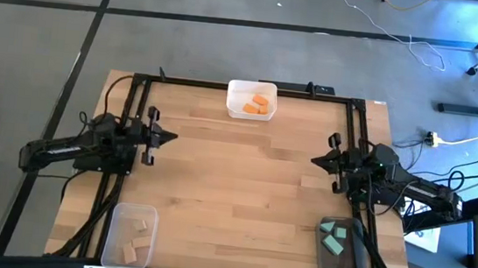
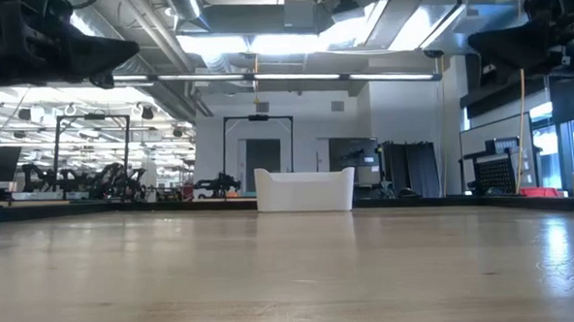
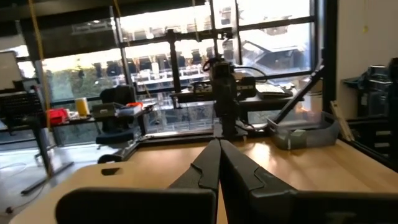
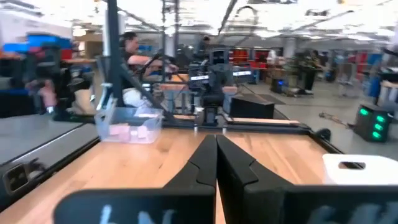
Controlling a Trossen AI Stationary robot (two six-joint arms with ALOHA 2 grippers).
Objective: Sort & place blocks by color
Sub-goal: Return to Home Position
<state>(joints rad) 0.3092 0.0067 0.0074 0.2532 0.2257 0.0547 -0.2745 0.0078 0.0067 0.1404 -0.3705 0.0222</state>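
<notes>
Orange blocks point(image 1: 257, 107) lie in the white bin point(image 1: 252, 89) at the table's far edge. Teal-green blocks point(image 1: 334, 237) lie in the bin point(image 1: 338, 258) at the near right corner, and pale tan blocks point(image 1: 135, 240) in the bin point(image 1: 129, 229) at the near left corner. My left gripper point(image 1: 173, 138) is shut and raised over the table's left side, pointing right; its fingers point(image 3: 219, 152) meet at the tips. My right gripper point(image 1: 314, 160) is shut and raised over the right side, pointing left, its fingers point(image 4: 216, 144) closed together. Neither holds anything.
A black frame point(image 1: 252, 88) runs along the table's far edge and down both sides. The bare wood between the two grippers point(image 1: 240, 165) holds no objects. In the low view the far bin point(image 2: 305, 189) stands at the table's far edge.
</notes>
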